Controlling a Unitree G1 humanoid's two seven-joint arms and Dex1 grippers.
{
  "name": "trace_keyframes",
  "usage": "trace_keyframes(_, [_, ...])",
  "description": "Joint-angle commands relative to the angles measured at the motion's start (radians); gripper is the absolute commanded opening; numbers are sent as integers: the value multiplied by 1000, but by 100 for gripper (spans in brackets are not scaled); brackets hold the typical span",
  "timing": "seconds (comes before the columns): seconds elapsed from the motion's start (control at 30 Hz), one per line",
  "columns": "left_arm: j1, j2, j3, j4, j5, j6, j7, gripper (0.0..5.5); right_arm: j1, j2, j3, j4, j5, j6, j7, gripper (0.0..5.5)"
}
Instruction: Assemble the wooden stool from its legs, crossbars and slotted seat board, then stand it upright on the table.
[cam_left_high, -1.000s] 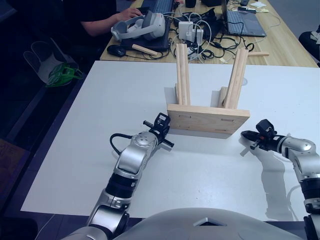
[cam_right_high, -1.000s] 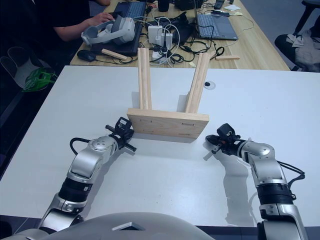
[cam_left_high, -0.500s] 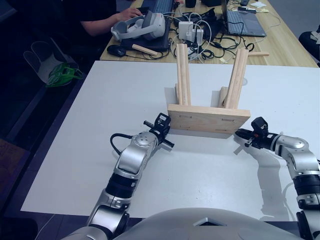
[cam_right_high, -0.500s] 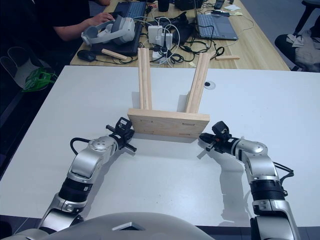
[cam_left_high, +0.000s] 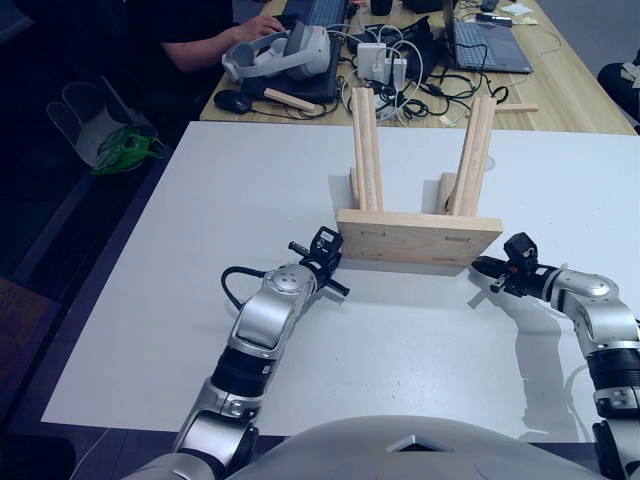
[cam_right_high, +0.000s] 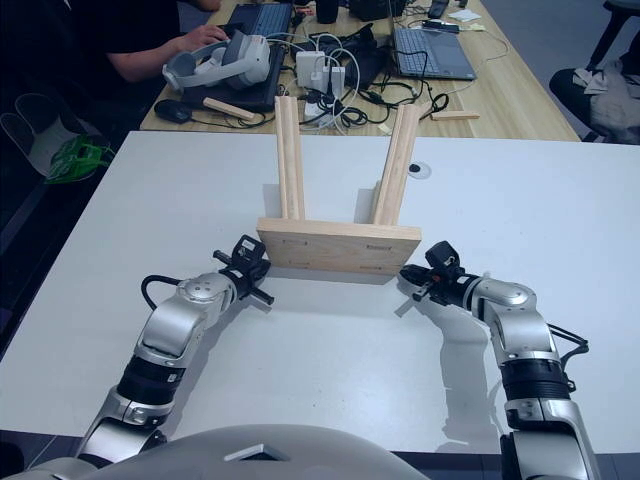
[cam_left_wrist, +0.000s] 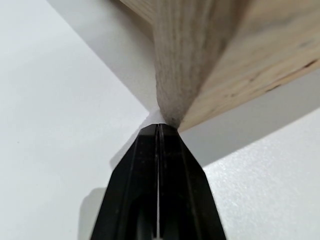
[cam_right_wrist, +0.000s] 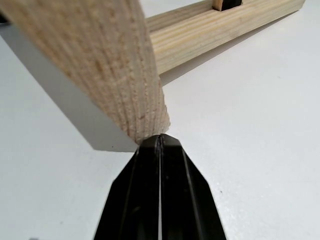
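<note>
White tabletop (cam_left_high: 200, 300) in front, cluttered wooden desk (cam_left_high: 565, 75) behind. Near the middle, pale wooden stool (cam_left_high: 420, 200) lying on its side: slotted seat board (cam_left_high: 418, 238) standing on edge, legs (cam_left_high: 365, 150) pointing away. Left hand (cam_left_high: 328, 246) with fingers together, tip touching the board's left lower corner. Right hand (cam_left_high: 480, 266) the same at the right corner. Probably light, stiff, smooth. Best gripped by the board's side edges for tipping upright.
</note>
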Motion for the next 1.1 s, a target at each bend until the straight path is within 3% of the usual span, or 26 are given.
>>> trace_keyframes(0.03, [0, -13, 9, -8, -44, -20, -45, 4, -25, 4, 1, -16, 20, -4, 31, 0])
trace_keyframes(1.1, [42, -28, 63, -62, -245, -170, -302, 4, 17, 3, -27, -177, 132, 121, 156, 0])
